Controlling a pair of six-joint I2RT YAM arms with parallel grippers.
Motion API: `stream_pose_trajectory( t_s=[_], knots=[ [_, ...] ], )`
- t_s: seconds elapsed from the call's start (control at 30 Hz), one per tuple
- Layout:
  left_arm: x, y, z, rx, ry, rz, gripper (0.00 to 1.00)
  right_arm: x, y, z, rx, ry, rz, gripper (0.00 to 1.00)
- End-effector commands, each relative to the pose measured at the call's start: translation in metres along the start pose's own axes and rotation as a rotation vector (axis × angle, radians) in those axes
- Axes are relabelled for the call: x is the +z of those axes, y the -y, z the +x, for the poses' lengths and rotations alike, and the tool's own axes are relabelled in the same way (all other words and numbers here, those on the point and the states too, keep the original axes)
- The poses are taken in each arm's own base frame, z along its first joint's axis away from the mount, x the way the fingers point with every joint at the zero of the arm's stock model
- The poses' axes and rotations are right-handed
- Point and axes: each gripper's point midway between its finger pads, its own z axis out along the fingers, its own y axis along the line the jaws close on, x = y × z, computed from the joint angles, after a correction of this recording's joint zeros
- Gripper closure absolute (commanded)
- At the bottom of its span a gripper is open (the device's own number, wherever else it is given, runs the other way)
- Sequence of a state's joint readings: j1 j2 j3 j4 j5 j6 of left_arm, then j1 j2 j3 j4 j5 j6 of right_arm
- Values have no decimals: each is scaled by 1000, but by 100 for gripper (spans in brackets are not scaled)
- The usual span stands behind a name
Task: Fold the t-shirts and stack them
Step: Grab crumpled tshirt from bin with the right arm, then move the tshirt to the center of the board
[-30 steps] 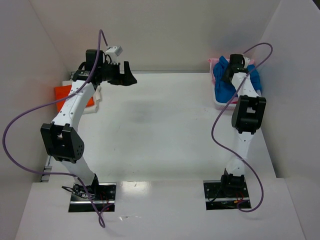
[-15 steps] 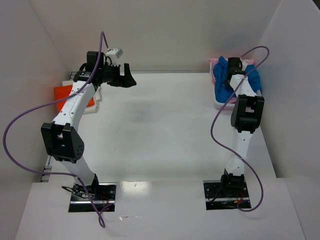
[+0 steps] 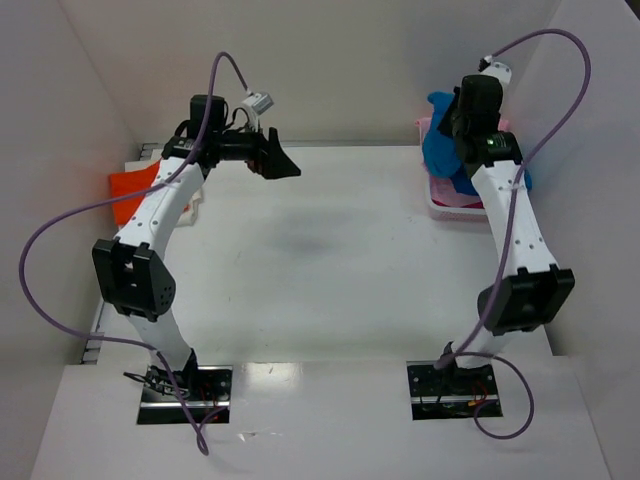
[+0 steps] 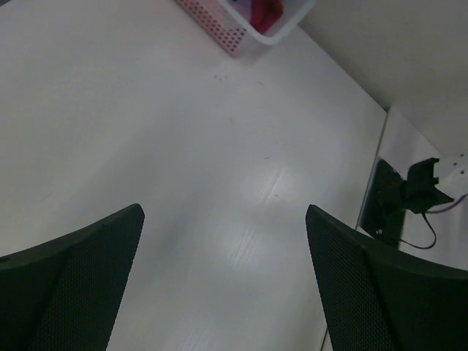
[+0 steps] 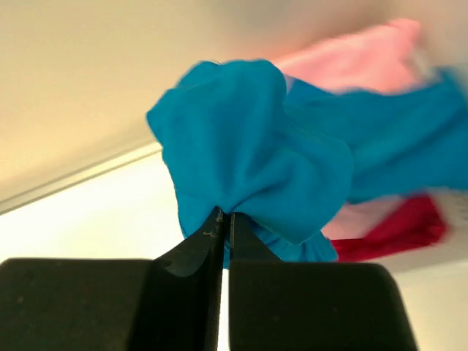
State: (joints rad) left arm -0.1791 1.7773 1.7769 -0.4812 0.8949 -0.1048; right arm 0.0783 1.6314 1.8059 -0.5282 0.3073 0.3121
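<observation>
Tabletop (image 3: 330, 270) white, walls (image 3: 340, 70) pale — right gripper (image 5: 224, 218) pinching blue t-shirt (image 5: 241, 146)

A robotics laboratory test cell was shown. A bare white counter (image 3: 330, 260) was enclosed on three sides by plain white panels (image 3: 350, 60). Two white-and-black robot arms, a left arm (image 3: 165, 205) and a right arm (image 3: 520, 230), were bolted to metal base plates (image 3: 185, 393) at the near edge, and loose purple cables (image 3: 212, 85) were looped from them. A white plastic basket (image 3: 436, 208) and a blue t-shirt (image 3: 438, 150) were seen at the far right corner
</observation>
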Motion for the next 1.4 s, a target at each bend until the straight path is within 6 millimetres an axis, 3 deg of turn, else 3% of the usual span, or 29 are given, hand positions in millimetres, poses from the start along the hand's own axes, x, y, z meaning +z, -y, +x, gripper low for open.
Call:
stream_pose_trajectory(
  t_s=[0.0, 0.1, 0.27, 0.3, 0.4, 0.57, 0.7, 0.77, 0.9, 0.93, 1.03, 1.17, 1.2, 1.3, 1.37],
  knots=[
    [20, 32, -22, 111, 43, 194, 1, -64, -43, -23, 80, 46, -200, 100],
    [43, 52, -27, 127, 38, 275, 1, -112, -61, -48, 159, 89, -353, 100],
    [82, 74, -24, 184, 36, 324, 1, -160, -80, -57, 206, 76, -535, 100],
    [96, 89, -18, 216, 31, 355, 1, -172, -85, -57, 216, 64, -583, 100],
    [111, 106, -13, 264, 33, 416, 1, -188, -93, -51, 249, 28, -663, 100],
    [152, 136, 19, 280, -13, 521, 1, -211, -103, -50, 269, 6, -754, 100],
    [169, 160, 35, 282, -42, 599, 2, -214, -100, -48, 269, 1, -751, 100],
    [174, 166, 44, 277, -71, 621, 15, -221, -97, -53, 263, 23, -748, 100],
    [175, 180, 52, 274, -95, 671, 51, -221, -93, -51, 267, 30, -731, 100],
    [177, 182, 58, 262, -106, 673, 70, -219, -93, -48, 267, 23, -727, 100],
    [169, 183, 53, 247, -78, 610, 100, -215, -91, -48, 271, 32, -713, 100],
    [153, 182, 36, 285, 38, 476, 100, -211, -83, -51, 272, 60, -667, 100],
    [138, 184, 22, 302, 79, 436, 100, -209, -82, -51, 264, 68, -658, 100],
    [116, 152, 6, 262, 134, 264, 100, -205, -76, -54, 261, 90, -621, 100],
    [81, 127, -14, 211, 195, 136, 100, -194, -69, -53, 259, 97, -574, 100]
  ],
)
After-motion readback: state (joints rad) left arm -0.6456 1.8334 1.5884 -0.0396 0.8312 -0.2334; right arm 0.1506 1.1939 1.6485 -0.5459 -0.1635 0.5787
